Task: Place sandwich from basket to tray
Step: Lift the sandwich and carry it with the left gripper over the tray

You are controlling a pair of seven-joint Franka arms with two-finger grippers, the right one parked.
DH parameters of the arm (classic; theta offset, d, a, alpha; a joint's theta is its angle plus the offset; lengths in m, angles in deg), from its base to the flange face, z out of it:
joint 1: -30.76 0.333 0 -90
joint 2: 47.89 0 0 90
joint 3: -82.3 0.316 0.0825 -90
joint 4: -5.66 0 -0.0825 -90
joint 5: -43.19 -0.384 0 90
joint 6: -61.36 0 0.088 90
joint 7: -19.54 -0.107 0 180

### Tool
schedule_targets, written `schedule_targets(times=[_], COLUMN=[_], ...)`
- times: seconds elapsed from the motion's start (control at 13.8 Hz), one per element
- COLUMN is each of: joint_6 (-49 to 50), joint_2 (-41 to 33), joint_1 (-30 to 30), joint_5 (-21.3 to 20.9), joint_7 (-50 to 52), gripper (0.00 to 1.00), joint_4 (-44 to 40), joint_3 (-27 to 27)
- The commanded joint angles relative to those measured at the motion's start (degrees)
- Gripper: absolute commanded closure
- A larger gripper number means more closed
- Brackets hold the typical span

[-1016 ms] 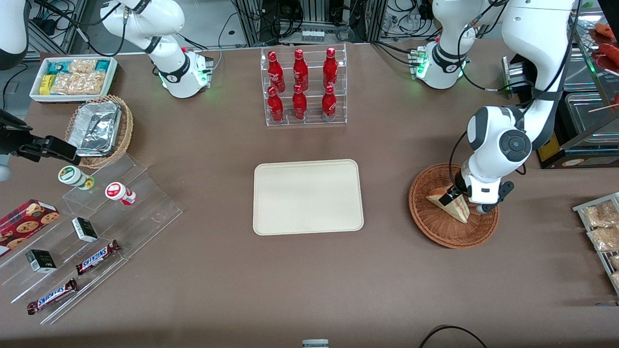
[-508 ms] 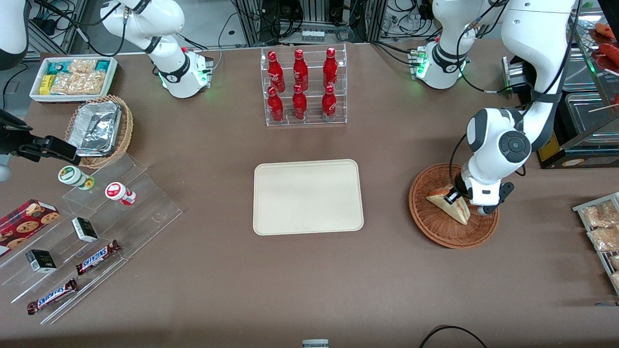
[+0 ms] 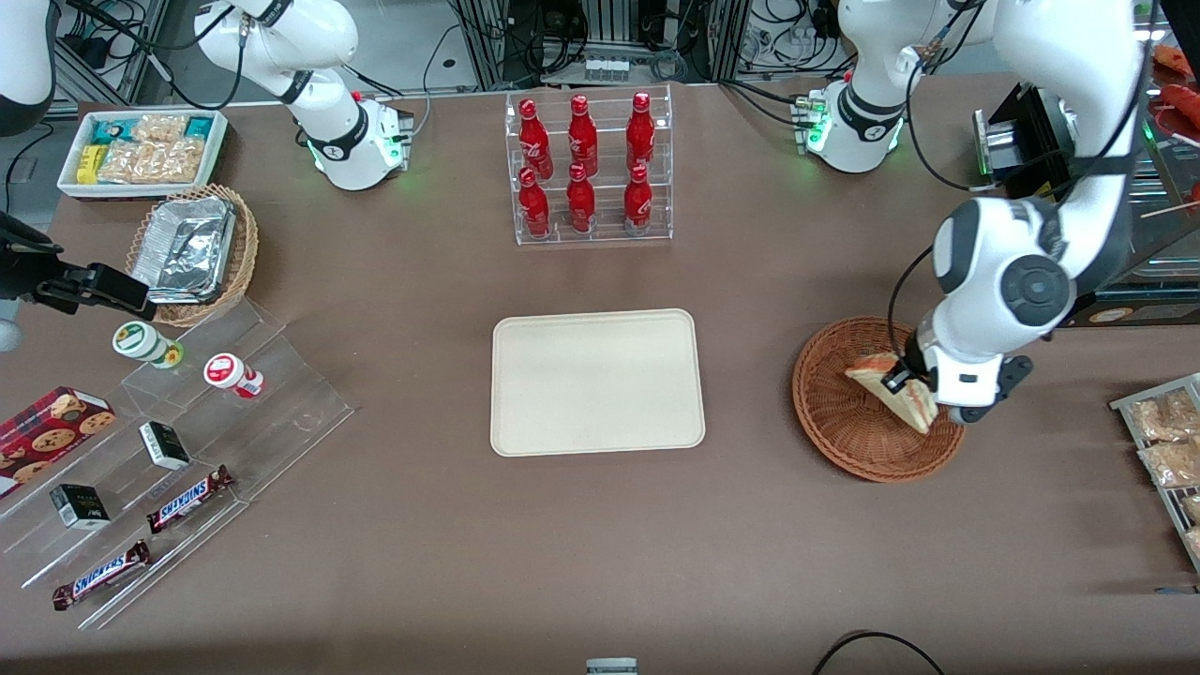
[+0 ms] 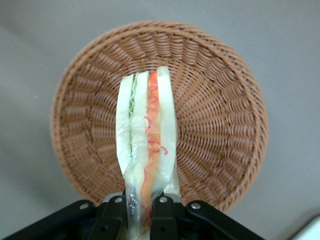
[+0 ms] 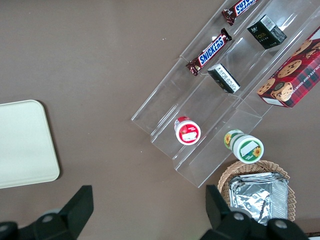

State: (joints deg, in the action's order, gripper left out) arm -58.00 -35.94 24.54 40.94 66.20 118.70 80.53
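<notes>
My left gripper is shut on the sandwich, a wrapped triangular wedge of white bread with red, pink and green filling. It holds the sandwich lifted above the reddish-brown wicker basket. In the left wrist view the black fingers pinch the wedge at its narrow end, with the basket below it. The cream-beige tray lies flat at the middle of the table, apart from the basket, toward the parked arm's end. It also shows in the right wrist view.
A clear rack of red bottles stands farther from the front camera than the tray. A clear stepped stand with snacks, a tan wicker basket with foil containers and a white snack box lie toward the parked arm's end. Packaged snacks sit beside the reddish-brown basket.
The left gripper has risen with the sandwich, lifting it out of the basket and shifting slightly toward the working arm's end of the table.
</notes>
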Motion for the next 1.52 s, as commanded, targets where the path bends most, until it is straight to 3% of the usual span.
schedule_targets(times=[0.0,0.44,1.23,1.45], joint_6=[8.3,14.5,11.3,7.6], joint_2=[-0.3,6.7,26.4,30.3], joint_1=[-0.6,-2.8,-25.5,-29.1], joint_5=[-0.7,-0.7,-1.0,-4.6], joint_7=[-3.9,-6.9,-3.4,-3.1], gripper=[1.00,1.00,1.00,1.00], joint_4=[-7.9,-22.0,-40.4,-40.3], joint_3=[-0.6,-12.1,-12.2,-12.1])
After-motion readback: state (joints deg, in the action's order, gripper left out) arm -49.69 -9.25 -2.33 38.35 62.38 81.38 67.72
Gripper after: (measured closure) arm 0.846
